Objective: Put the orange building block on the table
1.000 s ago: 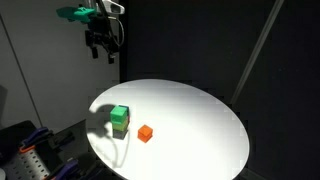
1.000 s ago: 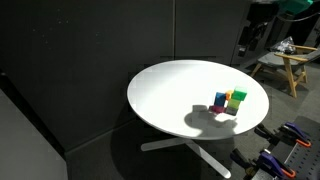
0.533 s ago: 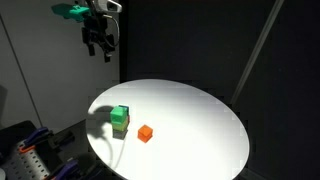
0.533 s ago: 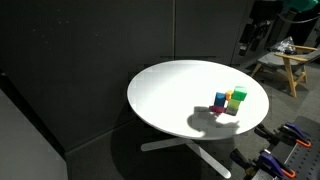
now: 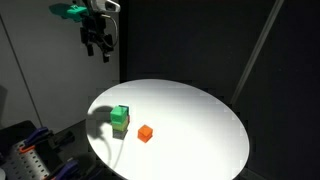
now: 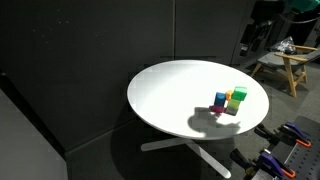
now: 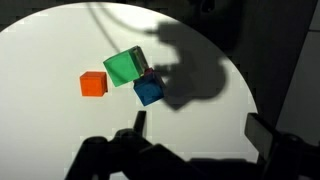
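Note:
The orange building block is a small orange-red cube. It rests alone on the round white table, a little apart from the green stacked blocks. In the wrist view the orange block lies left of the green block and a blue block. In an exterior view the blocks show as a coloured cluster near the table's edge. My gripper hangs high above the table's edge, far from the blocks. Its fingers are spread and hold nothing.
Dark curtains surround the table. A wooden armchair is at the back in an exterior view. Clamps and tools lie below the table's edge. The arm's shadow falls across the tabletop.
The gripper has drifted slightly sideways. The blocks have not moved.

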